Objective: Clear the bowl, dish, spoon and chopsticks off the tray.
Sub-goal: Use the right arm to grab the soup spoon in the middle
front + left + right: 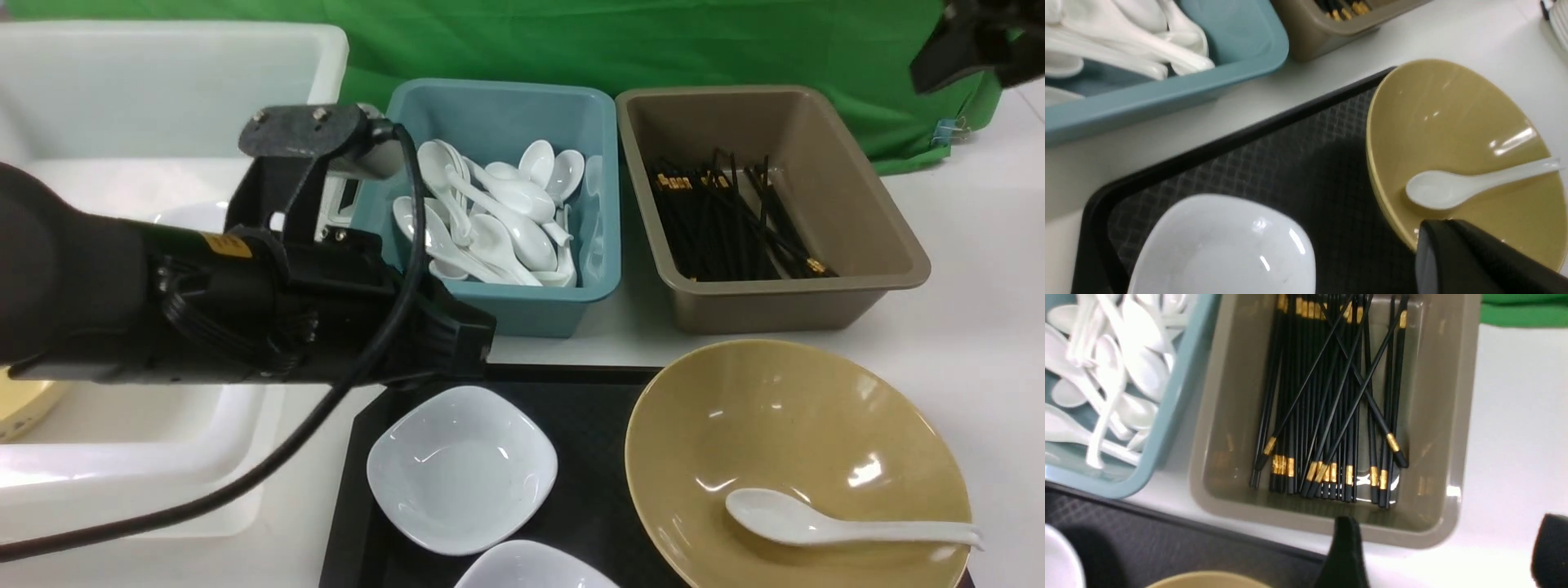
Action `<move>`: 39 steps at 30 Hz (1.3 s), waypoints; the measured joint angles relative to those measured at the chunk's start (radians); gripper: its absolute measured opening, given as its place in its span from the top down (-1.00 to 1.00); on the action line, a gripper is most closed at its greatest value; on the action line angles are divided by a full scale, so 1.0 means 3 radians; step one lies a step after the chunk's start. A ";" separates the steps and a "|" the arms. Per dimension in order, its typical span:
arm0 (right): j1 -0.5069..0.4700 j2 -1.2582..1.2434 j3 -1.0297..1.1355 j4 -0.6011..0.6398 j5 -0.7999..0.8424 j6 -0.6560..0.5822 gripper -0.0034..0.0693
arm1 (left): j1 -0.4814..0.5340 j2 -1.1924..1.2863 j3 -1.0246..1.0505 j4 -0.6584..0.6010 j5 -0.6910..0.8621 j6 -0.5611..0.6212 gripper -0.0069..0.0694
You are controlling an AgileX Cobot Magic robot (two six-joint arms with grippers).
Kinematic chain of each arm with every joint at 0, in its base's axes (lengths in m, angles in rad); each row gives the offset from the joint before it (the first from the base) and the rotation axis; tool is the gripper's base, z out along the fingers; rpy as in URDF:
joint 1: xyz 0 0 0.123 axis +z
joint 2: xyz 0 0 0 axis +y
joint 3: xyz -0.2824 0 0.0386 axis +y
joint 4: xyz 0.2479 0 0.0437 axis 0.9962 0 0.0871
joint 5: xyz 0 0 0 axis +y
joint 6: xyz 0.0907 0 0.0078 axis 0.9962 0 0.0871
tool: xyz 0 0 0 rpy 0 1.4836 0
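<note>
Your right tool (1447, 555) hangs spread, with nothing between its tips, over the near rim of the brown tub (1224, 428). The chopsticks (1331, 396) lie there in a crossed heap of black sticks. None shows on the tray (588, 408), so I'd judge the pair is already among them.

Your left tool (1453, 257) is pressed together and carries nothing. It sits high over the tray's left half, well to the left of the bowl (784, 425), which seems a fair spot from which to go for the spoon (816, 523).

The bowl fills the tray's right end. The spoon rests inside it, scoop in the well and handle leaning toward the right rim. The dish (461, 469) sits on the tray's left half, with a second white dish (531, 567) at the near edge.

The teal tub (588, 278), full of white spoons, stands on the worktop just beyond the tray's far edge, so it looks like the spoon's destination.

The only label is a yellow sticker (226, 245) on your left arm, too small to read.
</note>
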 joint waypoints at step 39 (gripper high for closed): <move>0.1583 -0.0106 0.2440 -0.0975 -0.0006 -0.1023 -0.71 | 0.0000 -0.0164 0.0145 0.0084 -0.0023 -0.0085 0.83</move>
